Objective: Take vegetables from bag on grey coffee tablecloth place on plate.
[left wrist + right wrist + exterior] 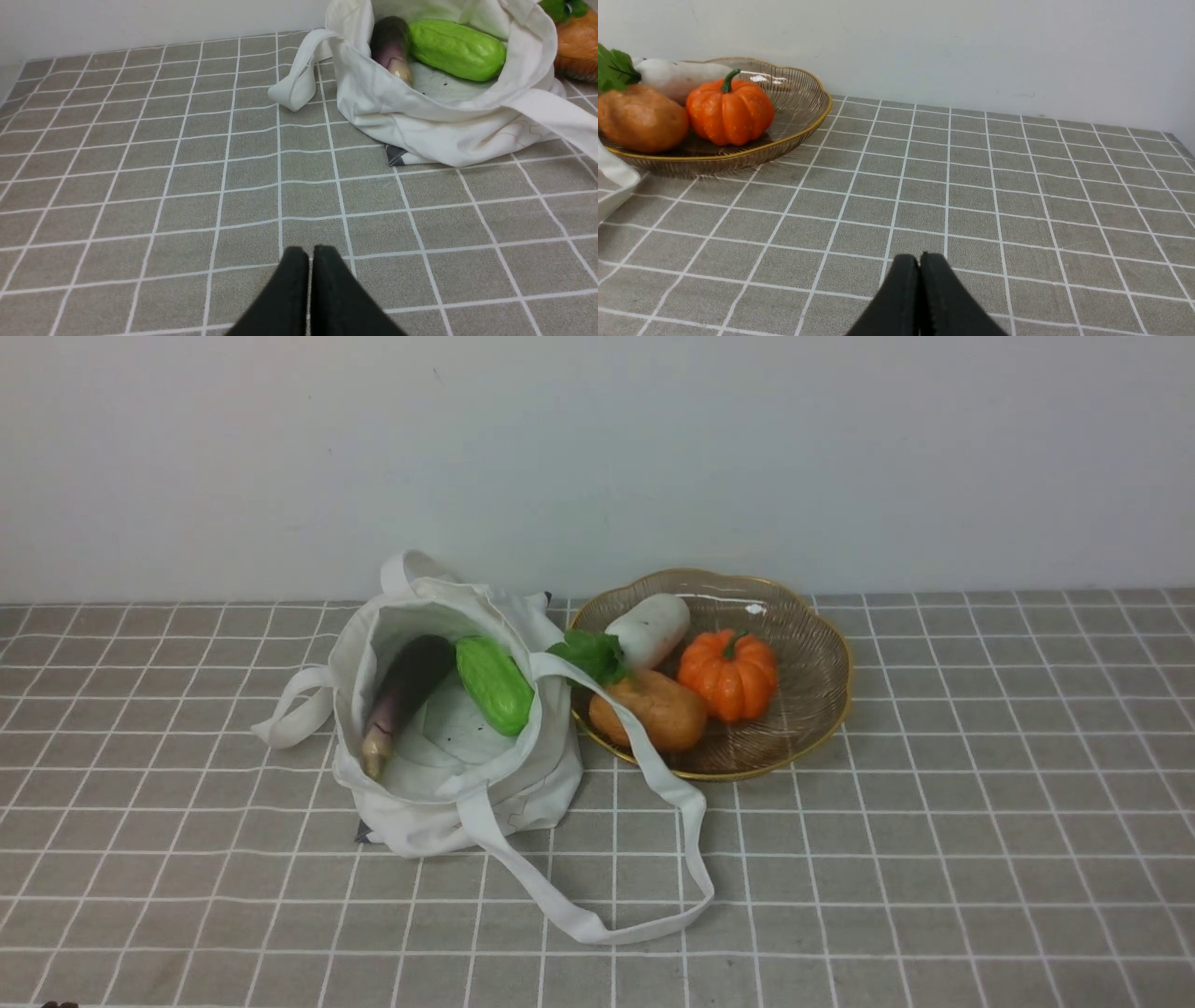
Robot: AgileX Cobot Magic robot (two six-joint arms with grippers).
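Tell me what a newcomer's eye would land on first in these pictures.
The bright orange pumpkin stands out first, sitting in the gold-rimmed plate beside a brown potato and a white radish. Next comes the open white bag to the plate's left on the checked tablecloth, with a glossy green gourd and a dark eggplant still inside. Both grippers, left gripper and right gripper, are shut over bare cloth.
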